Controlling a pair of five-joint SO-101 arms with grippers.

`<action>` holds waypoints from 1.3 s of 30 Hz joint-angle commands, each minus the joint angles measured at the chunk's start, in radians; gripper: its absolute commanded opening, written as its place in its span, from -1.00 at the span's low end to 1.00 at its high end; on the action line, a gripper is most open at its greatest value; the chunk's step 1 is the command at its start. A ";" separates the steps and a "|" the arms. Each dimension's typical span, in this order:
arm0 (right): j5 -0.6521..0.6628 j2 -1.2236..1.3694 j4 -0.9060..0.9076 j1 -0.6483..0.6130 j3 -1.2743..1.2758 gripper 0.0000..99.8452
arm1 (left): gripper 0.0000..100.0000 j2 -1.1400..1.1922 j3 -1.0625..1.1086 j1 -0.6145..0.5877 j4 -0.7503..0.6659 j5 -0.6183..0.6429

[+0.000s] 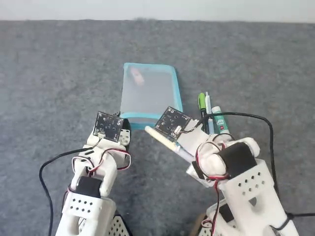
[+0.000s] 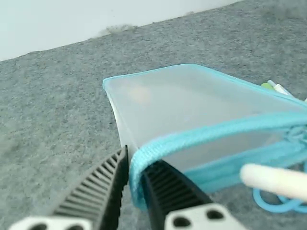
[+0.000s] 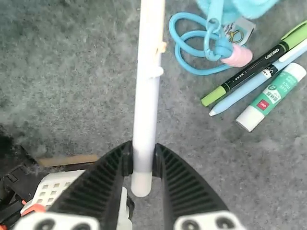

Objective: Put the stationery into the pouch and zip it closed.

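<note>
A translucent pouch (image 1: 147, 93) with teal trim is mid-table, its near left corner held up off the mat. My left gripper (image 2: 135, 175) is shut on the teal zipper edge at the pouch's (image 2: 192, 110) near left corner. Just in front of the pouch's near edge, my right gripper (image 3: 142, 160) is shut on a white pen (image 3: 148, 72), and the pen (image 1: 160, 138) points toward the pouch's mouth; its tip (image 2: 273, 179) is close to the opening. A green pen (image 1: 202, 105), a light blue pen (image 1: 209, 110) and a glue stick (image 1: 220, 120) lie side by side on the mat right of the pouch.
The pouch's blue cord loop (image 3: 196, 40) with a pink bead (image 3: 237, 55) lies on the grey mat (image 1: 59, 73) by the zipper end, close to the pens. The mat stretches bare to the left and behind the pouch. Arm cables trail near the front.
</note>
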 commanded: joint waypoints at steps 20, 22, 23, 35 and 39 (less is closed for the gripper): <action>-0.201 0.733 -0.016 0.102 -0.671 -0.98 | -0.98 0.002 -0.051 0.150 0.014 0.017; -0.204 0.794 -0.016 0.073 -0.735 -0.98 | -0.98 0.002 -0.051 0.149 0.014 0.017; -0.203 0.822 -0.016 0.053 -0.761 -0.97 | -0.98 0.002 -0.051 0.147 0.011 0.017; -0.199 0.862 0.030 0.036 -0.901 -0.58 | -0.98 0.003 -0.051 0.117 0.008 0.017; -0.170 0.791 0.035 0.133 -0.890 -0.58 | -0.98 -0.002 -0.054 0.058 0.008 0.023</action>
